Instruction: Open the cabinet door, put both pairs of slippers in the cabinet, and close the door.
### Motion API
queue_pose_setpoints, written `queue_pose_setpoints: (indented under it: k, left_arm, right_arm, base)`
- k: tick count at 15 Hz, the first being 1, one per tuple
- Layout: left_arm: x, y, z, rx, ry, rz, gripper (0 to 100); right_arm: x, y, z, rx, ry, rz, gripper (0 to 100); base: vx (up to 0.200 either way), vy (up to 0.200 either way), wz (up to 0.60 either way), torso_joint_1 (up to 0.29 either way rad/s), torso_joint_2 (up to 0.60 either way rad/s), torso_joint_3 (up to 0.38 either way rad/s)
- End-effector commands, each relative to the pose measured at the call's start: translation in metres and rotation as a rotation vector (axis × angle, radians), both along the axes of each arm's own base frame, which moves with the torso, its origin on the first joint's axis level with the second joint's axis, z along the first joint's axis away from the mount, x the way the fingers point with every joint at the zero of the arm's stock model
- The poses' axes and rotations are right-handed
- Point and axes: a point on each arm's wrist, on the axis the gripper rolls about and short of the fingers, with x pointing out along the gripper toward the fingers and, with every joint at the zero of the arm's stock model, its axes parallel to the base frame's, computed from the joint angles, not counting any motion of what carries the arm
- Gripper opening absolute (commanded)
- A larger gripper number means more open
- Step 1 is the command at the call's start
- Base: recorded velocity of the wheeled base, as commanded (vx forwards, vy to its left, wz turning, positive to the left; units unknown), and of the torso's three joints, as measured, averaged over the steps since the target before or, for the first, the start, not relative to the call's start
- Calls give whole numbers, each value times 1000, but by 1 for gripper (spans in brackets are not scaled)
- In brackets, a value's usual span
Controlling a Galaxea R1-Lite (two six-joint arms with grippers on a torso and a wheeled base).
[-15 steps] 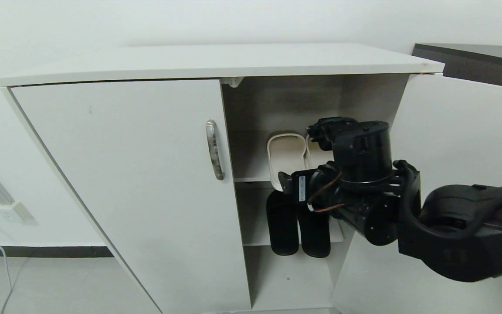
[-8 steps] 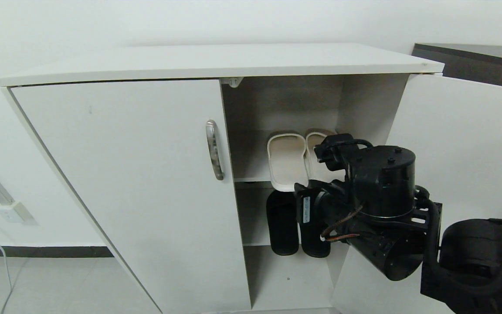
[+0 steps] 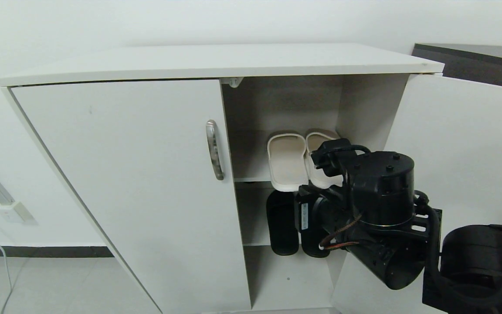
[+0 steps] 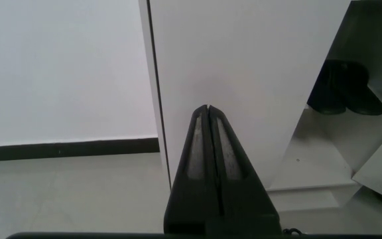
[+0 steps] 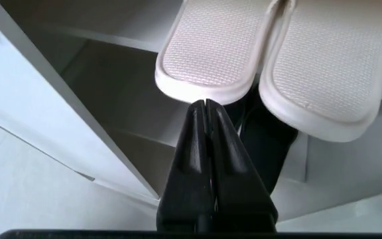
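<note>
Since the white laminate two-door cabinet (image 3: 216, 61) has its right-hand door (image 3: 460, 144) swung wide, the shelves on that side are exposed for loading. Its left-hand door (image 3: 120, 174), with the brushed metal bar handle (image 3: 214, 150), is shut, probably because only the right half is needed.

The pair of cream rubber slippers (image 3: 286, 161) lies side by side on the upper shelf (image 3: 251, 178), toes inward and heels jutting past its front edge. The pair of black rubber slippers (image 3: 282, 222) lies the same way on the lower shelf (image 3: 255, 242). Both pairs look stowed, so closing the door seems to be what remains, though the overhanging heels may foul it.

The right gripper (image 5: 206, 106) hangs just below and in front of the cream heels, its fingers pressed together on nothing, since the shelf now carries that pair. The left gripper (image 4: 207, 109), likewise pinched together and empty, faces the shut door low down, apparently parked out of the way.
</note>
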Motion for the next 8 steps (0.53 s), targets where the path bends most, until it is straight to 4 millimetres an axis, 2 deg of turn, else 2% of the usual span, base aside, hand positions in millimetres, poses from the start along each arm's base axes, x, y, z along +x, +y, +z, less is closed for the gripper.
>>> queue_pose_setpoints:
  k: [1,8]
  left_arm:
    - [0,0,0,0,1,-2,0]
    - [0,0,0,0,1,-7,0]
  right_arm:
    - [0,0,-1,-2,3,1,0]
    - [1,2,-5,-13,9,1,0]
  base:
    - [-200,0,0,2,2,2]
    - [-200,0,0,2,2,0]
